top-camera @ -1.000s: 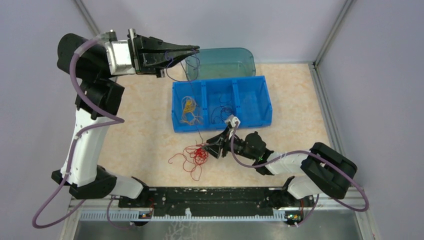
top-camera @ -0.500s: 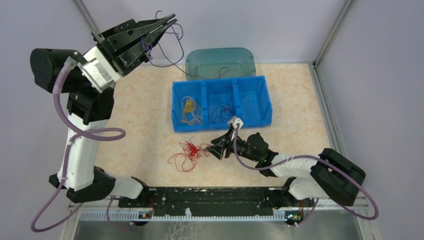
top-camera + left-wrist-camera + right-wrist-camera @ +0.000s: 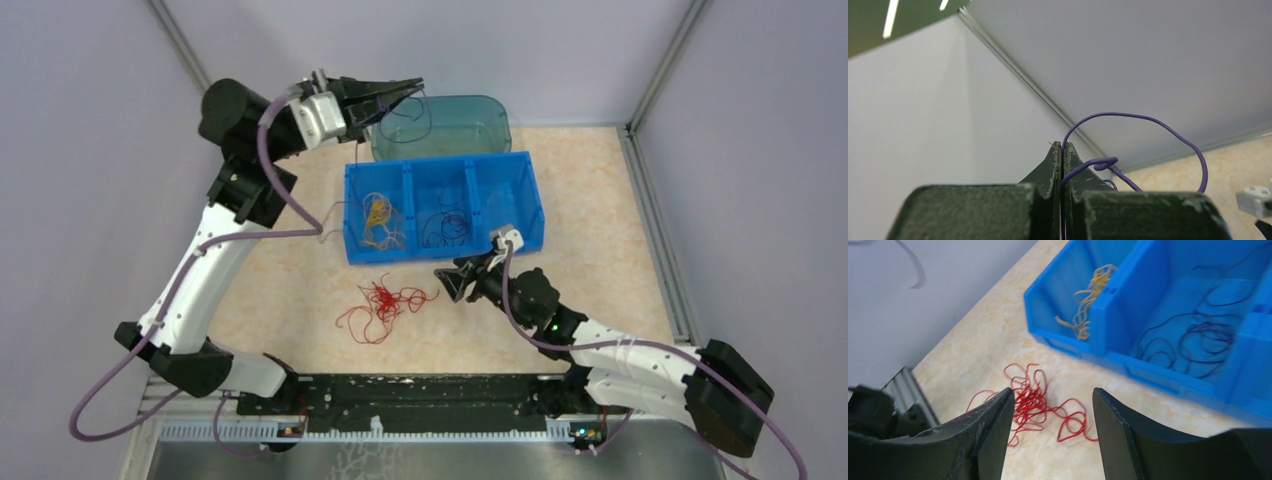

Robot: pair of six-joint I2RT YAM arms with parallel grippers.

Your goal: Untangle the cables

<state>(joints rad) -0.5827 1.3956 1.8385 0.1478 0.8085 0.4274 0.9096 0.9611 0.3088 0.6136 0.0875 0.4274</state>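
Lab test cell: plain walls (image 3: 500, 50), aluminium framing (image 3: 660, 62)

Bright, even light; right wrist view slightly blurred

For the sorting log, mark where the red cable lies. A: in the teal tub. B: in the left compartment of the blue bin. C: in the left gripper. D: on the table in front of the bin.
D: the red cable lies loose on the table, in front of the blue bin.
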